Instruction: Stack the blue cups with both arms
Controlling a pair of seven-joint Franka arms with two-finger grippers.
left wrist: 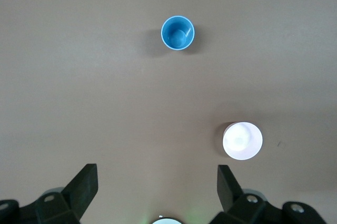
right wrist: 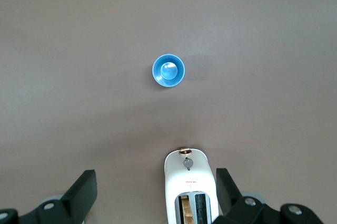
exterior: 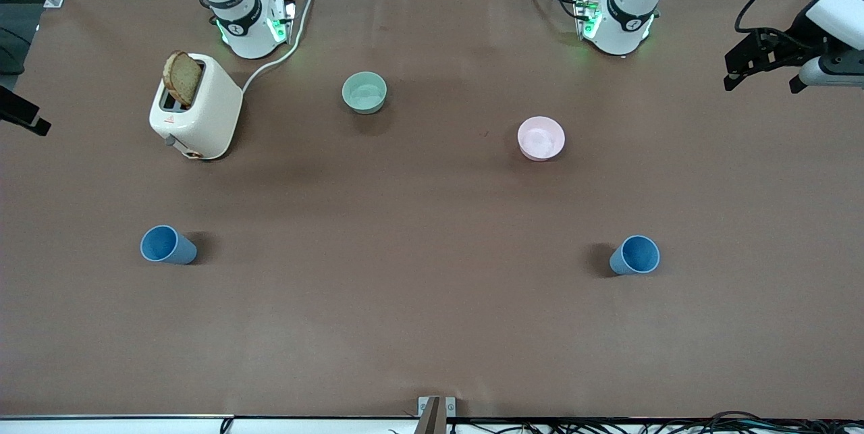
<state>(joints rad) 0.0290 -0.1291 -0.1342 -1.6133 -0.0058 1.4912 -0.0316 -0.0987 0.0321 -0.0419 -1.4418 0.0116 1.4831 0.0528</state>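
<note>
Blue cups, two small matte tapered plastic tumblers, are standing upright and well apart, both untouched. Going across the front view: the right gripper [right wrist: 156, 195] is hanging high over the right arm's end of the table, fingers spread wide, holding nothing. A white plastic toaster [exterior: 196, 110] with a brown bread slice [exterior: 181, 77] sticking up is sitting near that arm's base. First blue cup [exterior: 167, 245] is standing nearer the front camera than the toaster. A pale green round bowl [exterior: 364, 92] is sitting toward mid-table, then a pink round bowl [exterior: 541, 138]. Second blue cup [exterior: 636, 255] is standing nearer the camera than the pink bowl. The left gripper [left wrist: 157, 188] is hovering high over the left arm's end, jaws fully apart and empty.

Risks, judged: light tapered cups are likely to tip if a finger clips the rim; a slanted grip would be making the nesting jam; arms converging mid-table could be colliding.
</note>
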